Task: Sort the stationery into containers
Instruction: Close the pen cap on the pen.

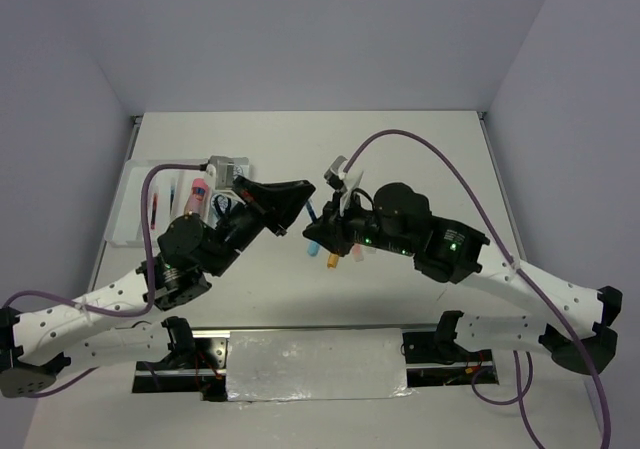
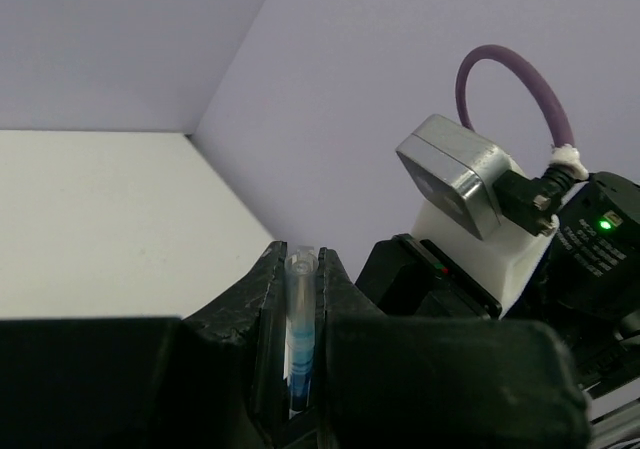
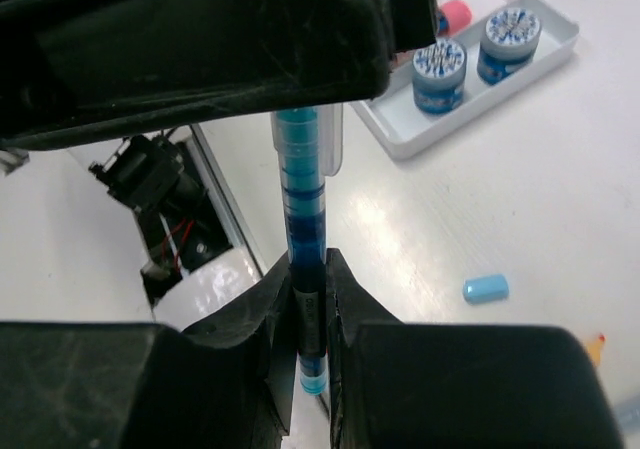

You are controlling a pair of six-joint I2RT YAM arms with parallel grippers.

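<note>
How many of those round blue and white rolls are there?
2. Both stand side by side in the white tray, seen from the right wrist camera: the nearer roll and the farther roll. More could be hidden from view.

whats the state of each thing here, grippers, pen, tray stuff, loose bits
left gripper, shut on the pen
right gripper, shut on the pen
pen, held off the table, one gripper at each end
rolls, standing upright in the tray
tray, flat on the table, partly filled
light-blue piece, lying loose on the table
</note>
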